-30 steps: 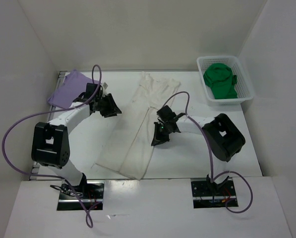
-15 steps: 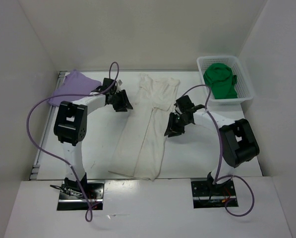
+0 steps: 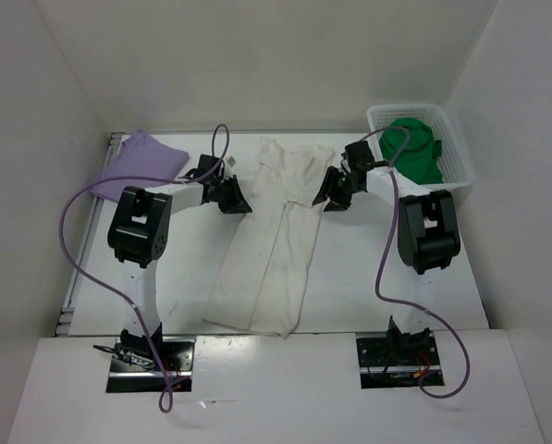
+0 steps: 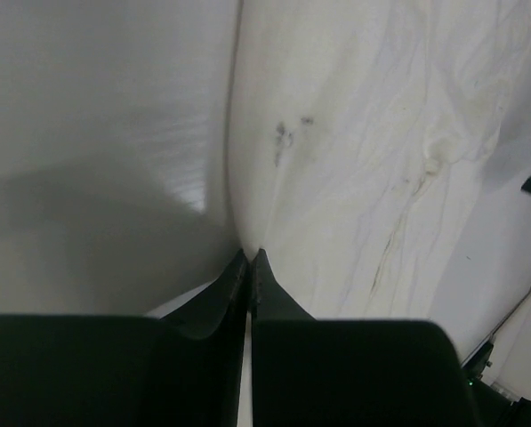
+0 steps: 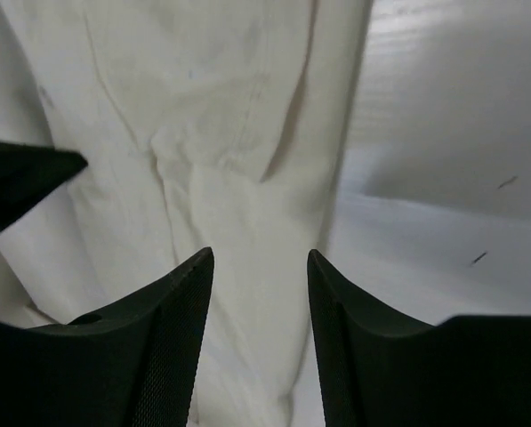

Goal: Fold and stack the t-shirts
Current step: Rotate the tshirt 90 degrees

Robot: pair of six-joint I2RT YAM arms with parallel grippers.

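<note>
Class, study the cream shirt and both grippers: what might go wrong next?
1. The left gripper is shut right at the cream shirt's edge; it may hold little or no cloth and slip.
2. The right gripper is open over the opposite edge; a one-sided pull may skew the fold.

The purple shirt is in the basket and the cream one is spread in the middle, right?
No: the top view shows the green shirt in the basket; the purple shirt lies on the table, far left. The cream shirt is spread in the middle.
</note>
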